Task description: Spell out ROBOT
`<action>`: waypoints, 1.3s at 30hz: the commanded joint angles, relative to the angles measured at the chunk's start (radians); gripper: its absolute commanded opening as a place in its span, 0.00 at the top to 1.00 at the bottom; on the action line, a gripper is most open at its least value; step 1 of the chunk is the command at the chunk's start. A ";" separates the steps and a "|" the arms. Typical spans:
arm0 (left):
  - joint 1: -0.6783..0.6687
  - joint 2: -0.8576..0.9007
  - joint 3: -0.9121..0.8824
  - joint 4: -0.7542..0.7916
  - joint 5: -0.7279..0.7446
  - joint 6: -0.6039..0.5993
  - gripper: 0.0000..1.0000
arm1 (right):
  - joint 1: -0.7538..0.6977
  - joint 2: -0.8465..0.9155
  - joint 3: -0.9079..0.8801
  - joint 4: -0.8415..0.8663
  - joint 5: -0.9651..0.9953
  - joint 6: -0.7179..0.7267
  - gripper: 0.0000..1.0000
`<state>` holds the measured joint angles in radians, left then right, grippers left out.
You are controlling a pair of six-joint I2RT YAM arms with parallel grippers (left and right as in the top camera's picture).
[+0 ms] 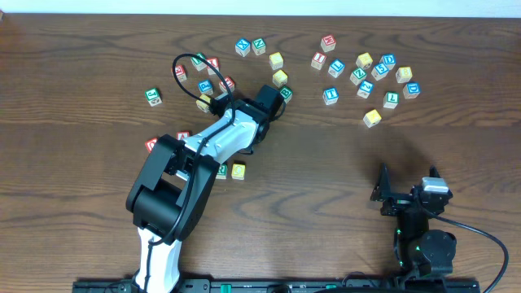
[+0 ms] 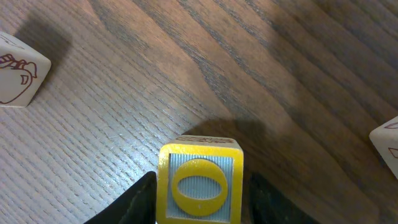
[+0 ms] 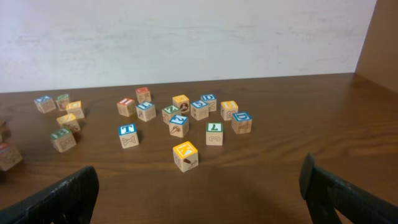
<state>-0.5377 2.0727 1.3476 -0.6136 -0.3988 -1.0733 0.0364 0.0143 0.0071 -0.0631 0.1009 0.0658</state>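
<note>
Left gripper straddles the yellow O cube on the table; fingers hug its sides, can't tell if clamped. Right gripper parked, jaws wide, empty. No ROBOT row readable overhead; blue T cube sits in the right scatter, so most placing looks pending.

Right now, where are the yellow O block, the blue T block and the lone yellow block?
yellow O block (image 2: 200, 186), left wrist view, on the O face.
blue T block (image 3: 127, 130), right wrist view, on its top face.
lone yellow block (image 3: 185, 150), right wrist view, on its top face.
</note>
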 commanded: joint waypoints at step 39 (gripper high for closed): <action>0.054 -0.229 0.029 0.020 -0.032 0.206 0.53 | -0.010 -0.008 -0.002 -0.003 -0.003 -0.011 0.01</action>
<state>-0.4870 1.9018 1.3487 -0.5941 -0.4026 -0.9352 0.0364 0.0143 0.0071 -0.0631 0.1009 0.0658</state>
